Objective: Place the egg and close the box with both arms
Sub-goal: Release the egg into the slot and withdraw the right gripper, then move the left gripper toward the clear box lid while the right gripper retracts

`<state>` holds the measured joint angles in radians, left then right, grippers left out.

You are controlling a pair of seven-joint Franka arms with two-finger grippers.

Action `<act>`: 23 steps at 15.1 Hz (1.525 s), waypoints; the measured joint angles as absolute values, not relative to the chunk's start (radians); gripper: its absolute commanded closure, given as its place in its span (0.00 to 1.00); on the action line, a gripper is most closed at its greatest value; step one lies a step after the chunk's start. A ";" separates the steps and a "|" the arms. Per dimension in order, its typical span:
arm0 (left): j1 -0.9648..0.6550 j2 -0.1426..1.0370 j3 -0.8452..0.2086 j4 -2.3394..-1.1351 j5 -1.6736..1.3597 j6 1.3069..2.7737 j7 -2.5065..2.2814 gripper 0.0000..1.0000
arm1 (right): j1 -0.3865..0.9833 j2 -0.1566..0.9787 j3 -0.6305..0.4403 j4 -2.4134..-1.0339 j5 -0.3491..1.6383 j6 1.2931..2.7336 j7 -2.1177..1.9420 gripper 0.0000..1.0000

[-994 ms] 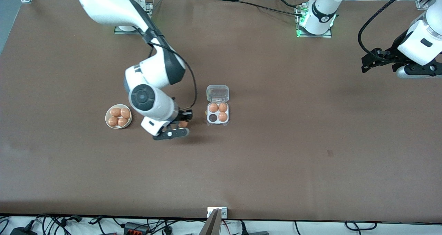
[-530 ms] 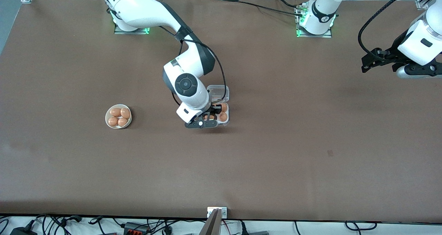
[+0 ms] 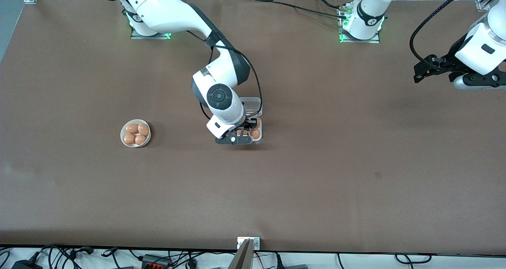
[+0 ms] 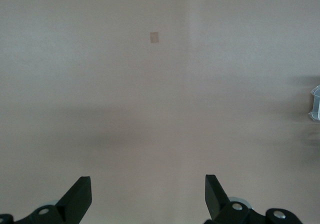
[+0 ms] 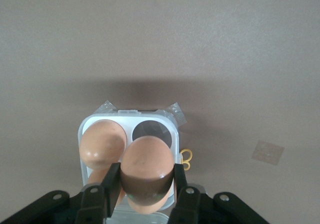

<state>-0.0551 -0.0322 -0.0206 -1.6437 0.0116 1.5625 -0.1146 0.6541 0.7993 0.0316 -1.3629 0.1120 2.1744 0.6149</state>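
The box (image 3: 259, 139) is a white four-cell tray with its clear lid (image 3: 253, 105) open flat, near the table's middle. My right gripper (image 3: 239, 134) is over the tray, shut on a brown egg (image 5: 147, 159). In the right wrist view the gripper (image 5: 145, 178) holds that egg just above the tray (image 5: 125, 117), beside the empty cell (image 5: 151, 132). Another egg (image 5: 102, 144) sits in a cell; more are partly hidden. My left gripper (image 3: 421, 72) waits in the air at the left arm's end of the table, open and empty (image 4: 147, 186).
A round white bowl (image 3: 121, 135) with several brown eggs stands toward the right arm's end of the table. A small yellow ring (image 5: 186, 159) lies beside the tray. A tape patch (image 3: 378, 175) is on the brown table.
My right arm has carried the egg from beside the bowl across to the box and now holds it over the tray. The left arm has not moved.
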 measured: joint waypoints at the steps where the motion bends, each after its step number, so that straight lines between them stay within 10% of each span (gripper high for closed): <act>1: -0.055 -0.032 -0.021 -1.644 0.012 1.562 -0.115 0.00 | 0.656 0.804 0.032 -1.363 0.112 2.174 0.617 1.00; 3: -0.055 -0.032 -0.021 -1.644 0.012 1.561 -0.115 0.00 | 0.658 0.814 0.031 -1.363 0.112 2.179 0.620 1.00; 4: -0.055 -0.032 -0.021 -1.644 0.012 1.561 -0.115 0.00 | 0.658 0.816 0.031 -1.362 0.112 2.181 0.620 0.64; 5: -0.055 -0.032 -0.020 -1.644 0.012 1.561 -0.115 0.00 | 0.658 0.817 0.030 -1.362 0.112 2.182 0.620 0.01; 20: -0.055 0.062 -0.019 -1.606 0.011 1.471 -0.115 0.02 | 0.443 0.544 -0.111 -1.240 0.070 1.820 0.393 0.00; 23: -0.063 0.111 -0.026 -1.583 0.011 1.468 -0.114 0.67 | 0.322 0.506 -0.113 -1.241 0.070 1.759 0.322 0.00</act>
<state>-0.0628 0.1114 -0.0262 -1.5832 0.0111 1.4684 -0.1142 0.3222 0.5055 -0.1127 -1.2406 0.0701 1.7591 0.3222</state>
